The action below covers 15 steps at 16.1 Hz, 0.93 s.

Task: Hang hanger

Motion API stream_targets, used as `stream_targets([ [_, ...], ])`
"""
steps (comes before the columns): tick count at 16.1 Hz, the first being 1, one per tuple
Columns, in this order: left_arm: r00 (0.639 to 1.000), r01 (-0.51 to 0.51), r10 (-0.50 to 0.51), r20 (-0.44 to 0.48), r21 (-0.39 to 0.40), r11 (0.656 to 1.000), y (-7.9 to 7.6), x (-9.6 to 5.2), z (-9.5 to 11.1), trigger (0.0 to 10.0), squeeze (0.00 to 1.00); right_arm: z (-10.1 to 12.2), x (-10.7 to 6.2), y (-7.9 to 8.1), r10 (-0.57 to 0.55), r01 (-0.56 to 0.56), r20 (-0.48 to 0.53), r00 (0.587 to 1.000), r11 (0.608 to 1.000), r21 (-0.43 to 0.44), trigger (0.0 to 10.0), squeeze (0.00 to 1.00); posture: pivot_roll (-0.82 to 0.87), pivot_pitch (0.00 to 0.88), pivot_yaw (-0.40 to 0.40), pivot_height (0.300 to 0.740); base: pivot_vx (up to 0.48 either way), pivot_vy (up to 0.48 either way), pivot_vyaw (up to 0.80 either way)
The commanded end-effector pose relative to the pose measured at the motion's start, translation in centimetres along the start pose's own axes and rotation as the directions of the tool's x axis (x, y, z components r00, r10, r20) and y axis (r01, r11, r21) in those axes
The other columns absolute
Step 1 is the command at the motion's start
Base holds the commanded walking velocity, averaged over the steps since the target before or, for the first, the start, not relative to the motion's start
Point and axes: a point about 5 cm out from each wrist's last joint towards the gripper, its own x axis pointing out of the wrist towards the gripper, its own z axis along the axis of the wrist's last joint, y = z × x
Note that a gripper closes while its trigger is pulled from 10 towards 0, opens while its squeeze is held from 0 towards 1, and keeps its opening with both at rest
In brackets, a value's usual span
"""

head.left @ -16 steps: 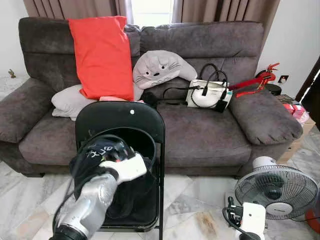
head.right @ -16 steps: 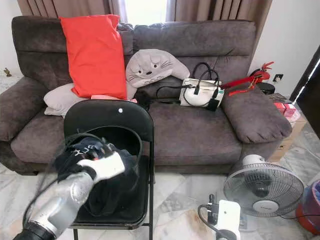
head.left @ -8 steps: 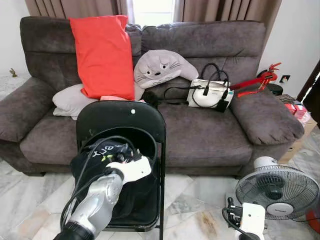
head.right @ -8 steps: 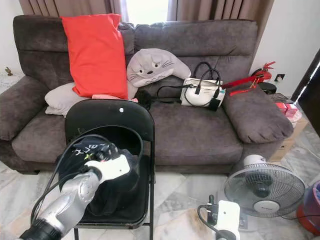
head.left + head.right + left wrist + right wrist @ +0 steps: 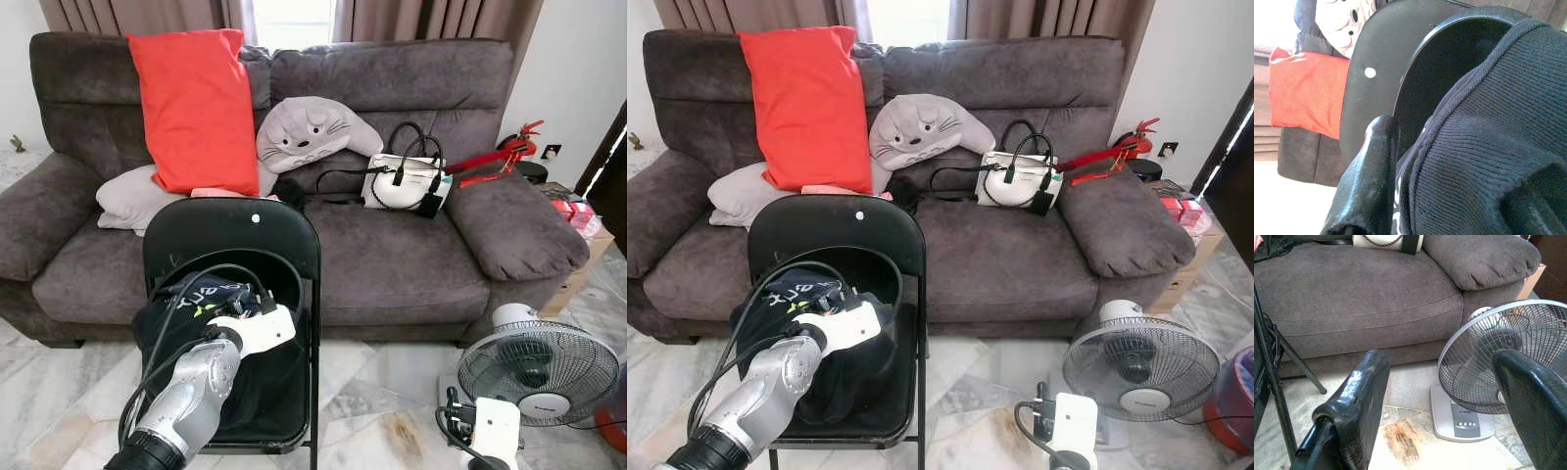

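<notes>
On the black folding chair [image 5: 235, 235] at 7 o'clock from the sofa [image 5: 392, 255], left gripper [image 5: 1449, 196] is buried in a dark knit garment [image 5: 211, 338] heaped on the seat; fingers straddle the fabric, can't tell if they're pinching it. Right gripper [image 5: 1449, 396] hangs spread and holding nothing at 5 o'clock, above the floor by the fan [image 5: 539, 367]. Red object [image 5: 490, 162] lies on the sofa's arm at 2 o'clock, beside the white handbag [image 5: 407, 184].
</notes>
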Motion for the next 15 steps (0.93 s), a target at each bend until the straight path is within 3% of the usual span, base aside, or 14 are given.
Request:
stream_targets([
  [1,1.0,0.016,-0.015,-0.019,0.01,1.0,-0.14,-0.11,-0.51,0.0,0.0,-0.11,-0.02,0.22,0.004,-0.004,-0.006,1.0,1.0,-0.002,10.0,0.0,0.0,0.0,0.037,0.74,0.0,0.0,0.0],
  [15,1.0,-0.004,0.003,-0.016,-0.021,1.0,-0.14,-0.56,-0.95,0.0,0.0,0.21,0.12,0.24,0.014,-0.014,0.007,1.0,1.0,0.002,10.0,0.0,-0.01,0.0,0.039,0.74,0.0,0.0,0.0],
])
